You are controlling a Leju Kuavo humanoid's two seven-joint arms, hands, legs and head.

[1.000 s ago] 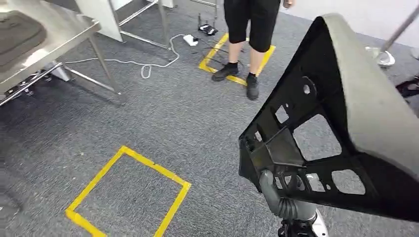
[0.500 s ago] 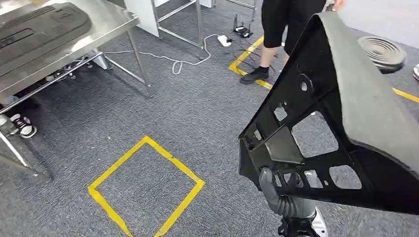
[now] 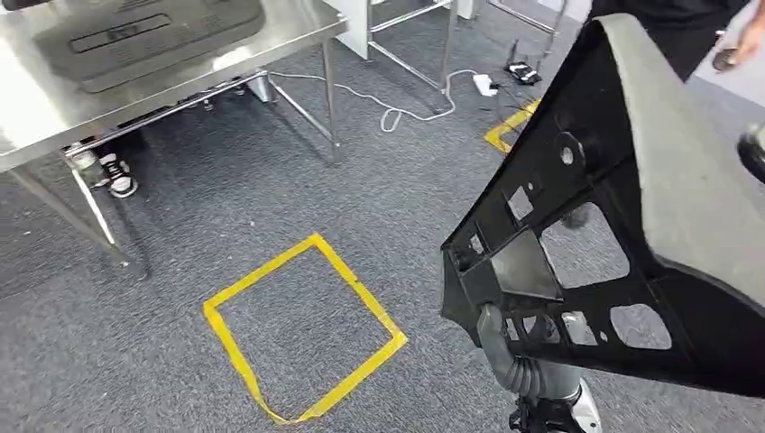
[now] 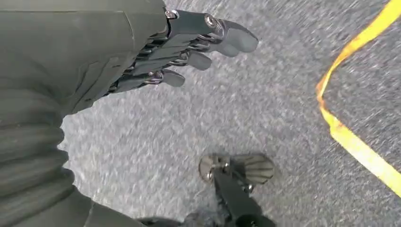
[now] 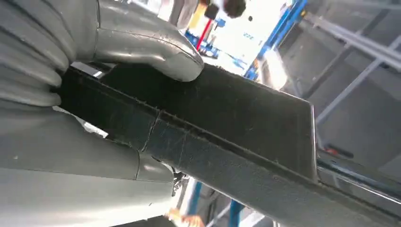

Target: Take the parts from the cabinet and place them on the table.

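Observation:
A large black panel part [image 3: 622,225] with cut-outs and a grey felt face is carried at the right of the head view, held up off the floor. My right hand [image 3: 505,356] grips its lower corner; in the right wrist view the grey thumb [image 5: 146,45] presses on the part's dark edge [image 5: 227,127]. My left hand [image 4: 189,42] hangs over the grey carpet with its fingers straight and apart, holding nothing. The steel table [image 3: 36,113] stands at the upper left, and another dark moulded part [image 3: 144,36] lies on it.
A yellow tape square [image 3: 302,329] marks the carpet ahead. A white cable [image 3: 397,104] and a power strip [image 3: 484,84] lie beyond the table legs. Someone's shoe [image 3: 117,173] shows under the table. A person [image 3: 686,27] stands at the upper right.
The camera has swung left: table, tape square and cable have all shifted right in the picture, and more of the table shows. The part stays in my right hand.

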